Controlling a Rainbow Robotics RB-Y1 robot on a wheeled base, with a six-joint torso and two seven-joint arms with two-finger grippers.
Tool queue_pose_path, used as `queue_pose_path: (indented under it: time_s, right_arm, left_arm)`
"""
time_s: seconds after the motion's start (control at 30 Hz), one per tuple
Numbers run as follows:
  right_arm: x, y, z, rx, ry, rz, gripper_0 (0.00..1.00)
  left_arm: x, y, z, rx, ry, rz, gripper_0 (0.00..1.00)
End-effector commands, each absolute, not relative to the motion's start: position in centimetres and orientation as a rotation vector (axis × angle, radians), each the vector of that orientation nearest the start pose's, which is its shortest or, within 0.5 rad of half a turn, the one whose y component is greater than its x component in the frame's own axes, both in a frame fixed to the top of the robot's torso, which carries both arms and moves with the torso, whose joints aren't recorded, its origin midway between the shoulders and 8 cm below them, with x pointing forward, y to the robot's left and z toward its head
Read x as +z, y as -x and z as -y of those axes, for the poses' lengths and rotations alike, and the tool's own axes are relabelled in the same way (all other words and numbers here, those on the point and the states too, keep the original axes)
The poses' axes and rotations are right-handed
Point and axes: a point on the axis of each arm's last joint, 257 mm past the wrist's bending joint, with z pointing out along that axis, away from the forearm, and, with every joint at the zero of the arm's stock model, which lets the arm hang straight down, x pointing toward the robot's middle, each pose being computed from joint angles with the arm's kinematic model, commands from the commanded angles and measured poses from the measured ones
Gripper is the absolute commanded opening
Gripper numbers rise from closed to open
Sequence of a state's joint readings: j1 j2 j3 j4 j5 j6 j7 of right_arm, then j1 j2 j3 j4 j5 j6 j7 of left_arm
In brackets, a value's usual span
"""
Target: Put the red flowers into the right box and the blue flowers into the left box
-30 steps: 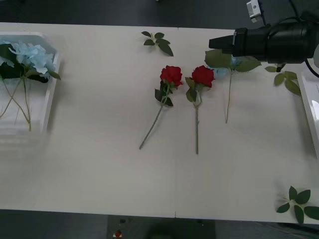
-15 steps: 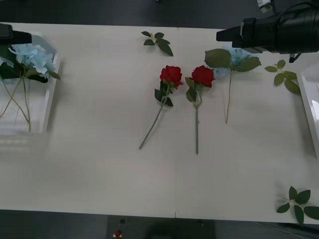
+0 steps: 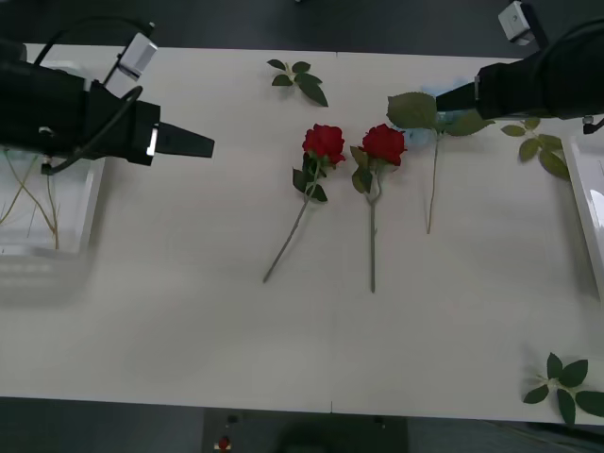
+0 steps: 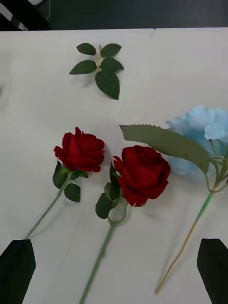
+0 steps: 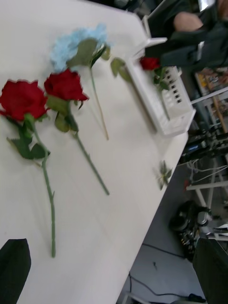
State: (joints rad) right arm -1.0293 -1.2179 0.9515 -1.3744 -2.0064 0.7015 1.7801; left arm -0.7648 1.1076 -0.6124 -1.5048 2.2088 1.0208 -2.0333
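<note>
No writing is legible. The left end effector (image 3: pixel 203 145) reaches rightward over the table (image 3: pixel 189 311), fingers spread and empty; the right end effector (image 3: pixel 444 96), released, hovers above the blue flower (image 4: pixel 202 130).

1. Left arm (image 3: pixel 66 118) is showing as a matte black, bulky housing with black cables looping over it and a small white-grey box on top.
2. Left claw (image 3: pixel 193 145) is tapering to a black wedge.
3. Right arm (image 3: pixel 552 80) is showing black too, with a white-grey box.
</note>
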Motion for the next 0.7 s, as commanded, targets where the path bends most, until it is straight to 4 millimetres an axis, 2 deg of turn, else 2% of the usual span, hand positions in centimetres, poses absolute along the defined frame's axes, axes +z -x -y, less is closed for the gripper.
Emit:
queue_pose_path:
  time_s: [0.03, 0.2, 0.23, 0.27, 0.4, 0.53, 0.7]
  right_arm:
    - [-7.3, -58.4, 22.5, 0.574, 0.39, -2.217, 1.0]
    - [-8.7, -58.7, 22.3, 0.548, 0.349, -2.242, 1.0]
    - [-8.7, -58.7, 22.3, 0.548, 0.349, -2.242, 1.0]
    - [-9.0, -59.0, 22.6, 0.525, 0.335, -2.245, 1.0]
    - [-8.8, -59.4, 21.9, 0.536, 0.278, -2.225, 1.0]
    - [-8.8, -59.6, 21.1, 0.563, 0.215, -2.187, 1.0]
    - [-10.4, -59.3, 21.0, 0.543, 0.2, -2.169, 1.0]
  left_arm:
    - [-8.9, -47.7, -10.6, -1.015, -0.779, -2.201, 1.0]
    - [-11.5, -48.9, -7.2, -0.934, -0.763, -2.23, 1.0]
    - [-11.5, -48.9, -7.2, -0.934, -0.763, -2.23, 1.0]
    - [-12.2, -49.5, -5.7, -0.923, -0.747, -2.216, 1.0]
    - [-13.4, -50.7, -3.3, -0.895, -0.73, -2.191, 1.0]
    - [-14.0, -51.6, -2.0, -0.863, -0.729, -2.195, 1.0]
    - [-14.3, -53.0, -2.0, -0.812, -0.676, -2.195, 1.0]
